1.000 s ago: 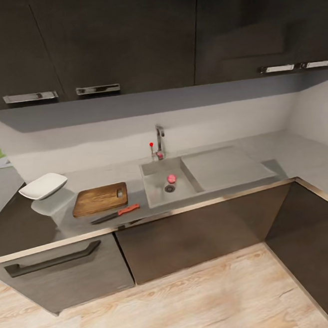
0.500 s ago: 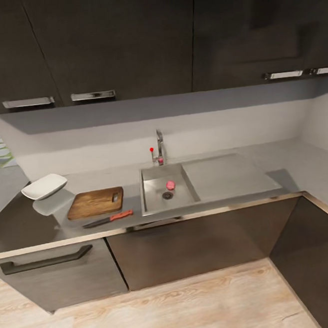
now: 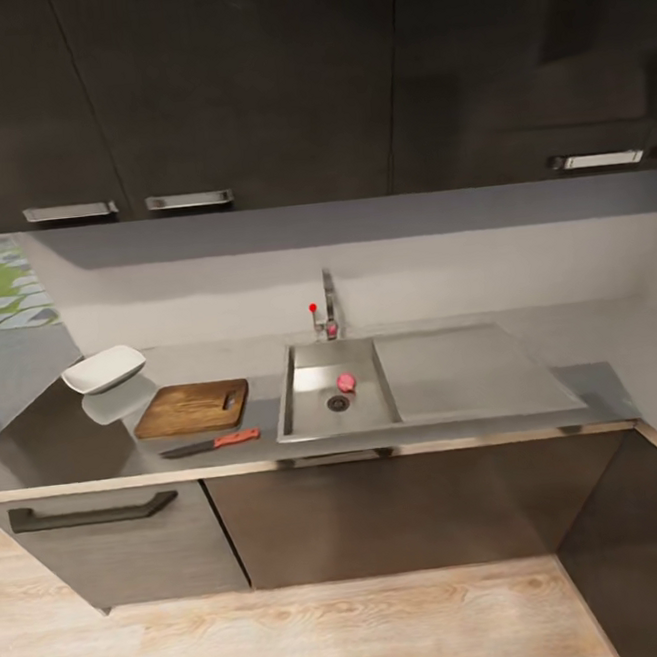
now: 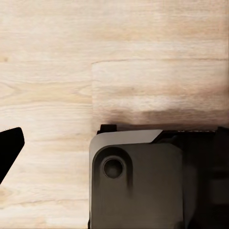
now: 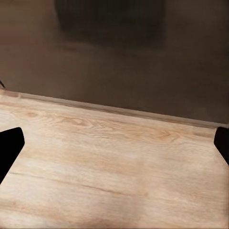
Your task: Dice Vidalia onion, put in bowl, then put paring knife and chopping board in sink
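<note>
Spread wide apart, right claw (image 5: 114, 143), nothing between its two dark tips, hanging over pale wooden floor (image 5: 114, 186). Left claw (image 4: 10, 148) cut off to one dark tip beside grey robot body (image 4: 138, 186); cannot tell if apart or together. Farther on, paring knife (image 3: 211, 443) at 9 o'clock from the sink (image 3: 312, 422), chopping board (image 3: 191, 409) just behind it. Vidalia onion (image 3: 346, 382) lying in the basin, close to the drain (image 3: 338, 403) at about 1 o'clock. Probably firm and light, with smooth skin, so likely to roll or slip; better taken across the middle, from above. Too small and blurred to show which end is up. Bowl (image 3: 103, 369) at 10 o'clock from the board.
</note>
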### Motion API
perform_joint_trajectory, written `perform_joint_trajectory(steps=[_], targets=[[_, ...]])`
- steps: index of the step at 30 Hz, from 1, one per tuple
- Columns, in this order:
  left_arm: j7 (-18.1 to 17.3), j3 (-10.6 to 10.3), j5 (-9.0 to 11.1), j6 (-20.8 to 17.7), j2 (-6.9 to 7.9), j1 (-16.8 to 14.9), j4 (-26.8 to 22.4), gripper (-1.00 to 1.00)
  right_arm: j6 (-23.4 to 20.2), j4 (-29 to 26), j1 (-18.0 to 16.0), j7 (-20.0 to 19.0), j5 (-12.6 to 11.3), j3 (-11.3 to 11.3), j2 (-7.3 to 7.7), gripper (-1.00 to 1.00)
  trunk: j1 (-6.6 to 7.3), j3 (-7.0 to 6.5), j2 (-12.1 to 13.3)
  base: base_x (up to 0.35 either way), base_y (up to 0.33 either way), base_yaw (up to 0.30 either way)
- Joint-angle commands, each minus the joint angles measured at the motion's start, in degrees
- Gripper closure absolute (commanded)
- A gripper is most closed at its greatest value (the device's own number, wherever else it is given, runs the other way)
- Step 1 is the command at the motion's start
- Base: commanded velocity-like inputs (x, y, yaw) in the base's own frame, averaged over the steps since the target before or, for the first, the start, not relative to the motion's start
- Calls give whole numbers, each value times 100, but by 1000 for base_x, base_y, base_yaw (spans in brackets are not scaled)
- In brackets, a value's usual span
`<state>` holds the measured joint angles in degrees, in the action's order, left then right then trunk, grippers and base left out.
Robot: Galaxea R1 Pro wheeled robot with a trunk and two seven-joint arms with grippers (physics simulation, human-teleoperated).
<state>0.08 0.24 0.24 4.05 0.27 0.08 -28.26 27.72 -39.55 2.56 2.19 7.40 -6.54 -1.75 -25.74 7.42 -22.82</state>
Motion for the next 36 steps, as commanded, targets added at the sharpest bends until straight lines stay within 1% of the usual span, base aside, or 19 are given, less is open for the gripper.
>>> perform_joint_trajectory(steps=[1,5,9,17,19,22,24,25,27,28,31,32,33,36], targets=[[1,2,2,8,0,1,-6,-100,0,-7,1,21,51,3,-1,-100,-4,2,-9,45,-304,220],[1,2,2,8,0,1,-5,-100,-3,-8,0,16,51,3,-1,-100,-4,-24,-9,19,-304,203],[1,2,2,7,2,1,-4,-100,-9,-9,2,1,51,-3,1,-100,-4,-33,-9,4,-270,74],[1,4,1,8,12,1,-11,-100,-17,-9,4,-8,51,8,7,-100,-4,-34,-9,0,-48,8],[1,10,1,4,34,1,-12,-100,-24,-9,2,-4,51,27,8,-100,-4,-34,-9,0,-3,0],[7,17,8,-6,139,1,-81,-100,-30,-9,1,12,55,39,8,-100,-4,-34,-9,0,-1,0],[18,19,10,-23,170,1,-392,-100,-36,-9,2,21,57,45,8,-100,-4,-34,-9,0,0,0],[21,19,10,-29,172,1,-485,-100,-36,-9,3,22,57,45,8,-100,-4,-34,-9,0,0,0],[30,36,11,-60,180,1,-892,-100,-34,-9,4,25,58,46,10,-100,-4,-34,-9,0,0,0],[31,45,11,-71,180,1,-999,-100,-35,-9,3,26,59,46,11,-100,-4,-34,-9,0,0,0],[35,152,16,-244,177,1,-1656,-100,-34,-9,3,27,59,47,10,-100,-4,-34,-9,0,0,0],[35,171,17,-308,175,1,-1762,-100,-35,-9,4,27,59,47,9,-100,-4,-34,-9,0,0,0],[35,207,18,-475,172,1,-1971,-100,-36,-9,4,27,58,47,11,-100,-4,-34,-9,0,0,0],[30,263,20,-1377,168,1,-2975,-100,-38,-9,3,27,56,47,13,-100,-4,-34,-9,0,0,0]])
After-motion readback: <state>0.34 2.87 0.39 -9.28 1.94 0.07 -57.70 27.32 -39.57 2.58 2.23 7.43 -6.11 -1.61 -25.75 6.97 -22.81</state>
